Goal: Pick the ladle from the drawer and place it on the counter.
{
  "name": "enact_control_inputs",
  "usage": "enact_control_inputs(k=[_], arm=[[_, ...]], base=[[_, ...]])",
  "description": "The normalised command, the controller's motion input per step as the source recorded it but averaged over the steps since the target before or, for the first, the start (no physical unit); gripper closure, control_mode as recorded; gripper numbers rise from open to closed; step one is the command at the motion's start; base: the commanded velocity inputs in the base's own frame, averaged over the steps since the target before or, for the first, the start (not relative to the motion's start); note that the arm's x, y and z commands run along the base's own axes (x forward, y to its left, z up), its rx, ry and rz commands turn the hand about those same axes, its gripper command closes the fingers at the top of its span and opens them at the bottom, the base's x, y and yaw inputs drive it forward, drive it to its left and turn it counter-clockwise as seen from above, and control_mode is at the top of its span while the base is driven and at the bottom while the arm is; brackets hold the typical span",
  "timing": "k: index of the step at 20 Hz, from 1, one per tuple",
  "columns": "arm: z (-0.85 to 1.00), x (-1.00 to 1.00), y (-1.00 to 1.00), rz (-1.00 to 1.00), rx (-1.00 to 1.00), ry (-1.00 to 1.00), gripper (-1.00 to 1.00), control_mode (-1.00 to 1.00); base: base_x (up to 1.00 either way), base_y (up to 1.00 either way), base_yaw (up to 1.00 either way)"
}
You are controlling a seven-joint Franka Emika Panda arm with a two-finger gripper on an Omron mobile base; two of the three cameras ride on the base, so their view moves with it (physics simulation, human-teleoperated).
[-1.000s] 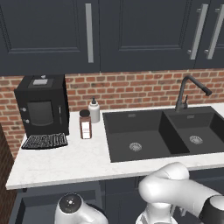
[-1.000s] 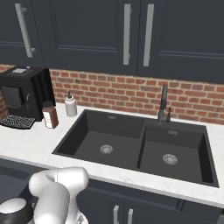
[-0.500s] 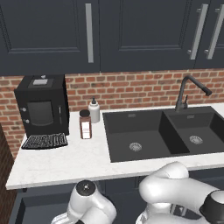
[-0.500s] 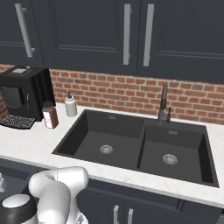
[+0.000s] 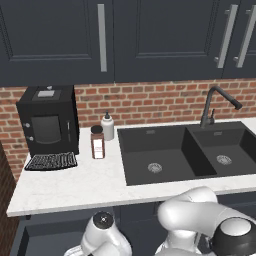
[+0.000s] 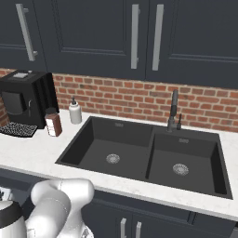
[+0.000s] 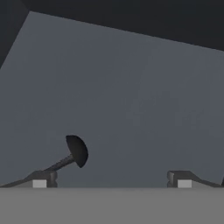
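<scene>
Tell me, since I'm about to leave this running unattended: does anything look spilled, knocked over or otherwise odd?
Nothing stands out. The ladle lies on the floor of the drawer, the open gripper hangs over it, and the bottles stand upright on the counter.

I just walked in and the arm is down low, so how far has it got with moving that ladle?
Done: the drawer is open. In hand: the gripper hangs open inside it, near the ladle lying on its floor, nothing held. Left: grasp, lift, set on the counter.

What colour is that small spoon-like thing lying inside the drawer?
The thin ladle is black against the drawer's grey floor, clearest in the hand view.
</scene>
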Motion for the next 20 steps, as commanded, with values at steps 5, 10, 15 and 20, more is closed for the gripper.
enact_control_inputs(k=[5,10,15,20], arm=[[-0.18,0.01,0.51,0.0,0.0,0.0,-1.0,-1.0],[-0.03,0.05,0.44,0.0,0.0,0.01,-1.0,-1.0],[0.0,0.02,0.25,0.0,0.0,0.05,-1.0,-1.0],[-0.03,0.0,0.07,0.0,0.0,0.13,-1.0,-1.0]], base=[[0.0,0.0,0.0],[0.0,0.0,0.0],[0.0,0.0,0.0],[0.0,0.0,0.0]])
